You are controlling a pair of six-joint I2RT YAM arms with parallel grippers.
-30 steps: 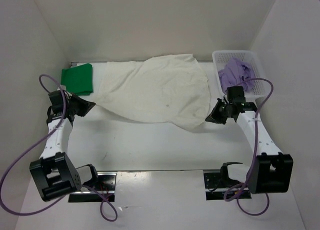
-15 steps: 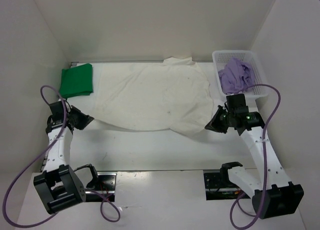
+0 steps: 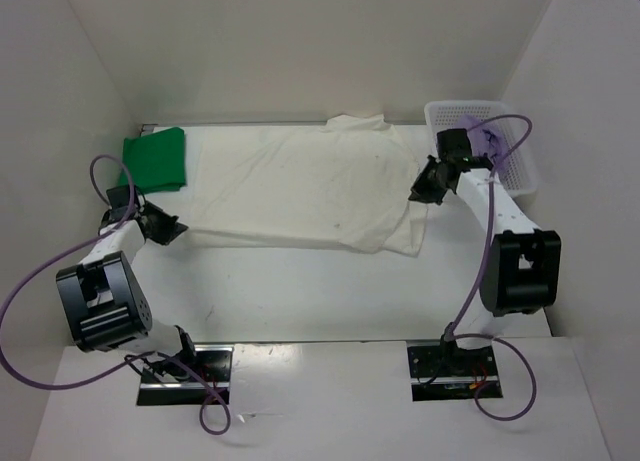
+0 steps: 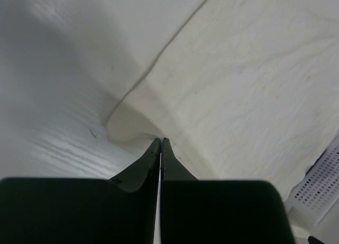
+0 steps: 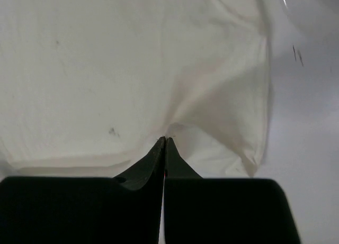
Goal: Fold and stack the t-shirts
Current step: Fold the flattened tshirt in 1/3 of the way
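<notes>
The white t-shirt [image 3: 300, 191] lies spread across the middle of the table, a sleeve at the far edge. My left gripper [image 3: 180, 229] is shut on its near left corner, and in the left wrist view the gripper [image 4: 160, 140] pinches a raised fold of the white t-shirt [image 4: 238, 85]. My right gripper [image 3: 418, 193] is shut on its right edge; in the right wrist view the gripper [image 5: 164, 138] bites puckered white t-shirt [image 5: 106, 69] cloth. The green t-shirt [image 3: 155, 161] lies folded at the far left. The lavender t-shirt [image 3: 492, 139] sits bunched in the basket, partly hidden by the right arm.
The white perforated basket [image 3: 520, 176] stands at the far right, its corner also in the left wrist view [image 4: 323, 180]. White walls close in the table on three sides. Bare table [image 3: 300, 291] lies between the shirt and the arm bases.
The right gripper has swung away from me toward the basket, taking the shirt's right edge with it. The white shirt, earlier draped and bulging toward me, now lies flatter with a straight near edge.
</notes>
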